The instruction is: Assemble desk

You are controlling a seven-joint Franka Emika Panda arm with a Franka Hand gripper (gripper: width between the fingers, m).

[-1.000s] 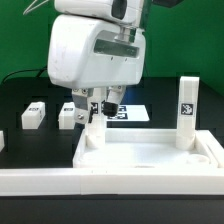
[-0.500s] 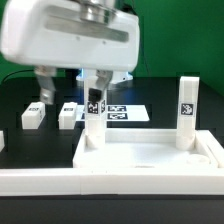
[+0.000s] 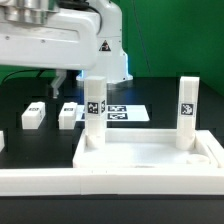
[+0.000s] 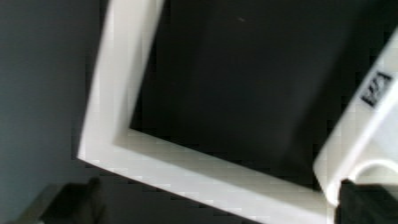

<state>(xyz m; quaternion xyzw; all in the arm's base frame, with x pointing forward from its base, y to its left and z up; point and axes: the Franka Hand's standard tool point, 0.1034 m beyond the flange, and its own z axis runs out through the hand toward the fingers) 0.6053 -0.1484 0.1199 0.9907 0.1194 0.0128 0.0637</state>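
The desk panel lies flat at the front, white with a raised rim. Two white tagged legs stand upright in its far corners, one on the exterior view's left and one on the right. Two more legs lie loose on the black table, one beside the other. My gripper hangs open and empty above and left of the left upright leg, clear of it. In the wrist view its dark fingers stand wide apart over the panel rim, with the panel's tagged side at the right.
The marker board lies flat behind the panel. A long low white rail runs along the front at the exterior view's left. Another small white piece sits at the left edge. The arm's white body fills the upper left.
My gripper was around the left upright leg. It has let go, risen and moved toward the exterior view's left. The leg stays standing in its corner.
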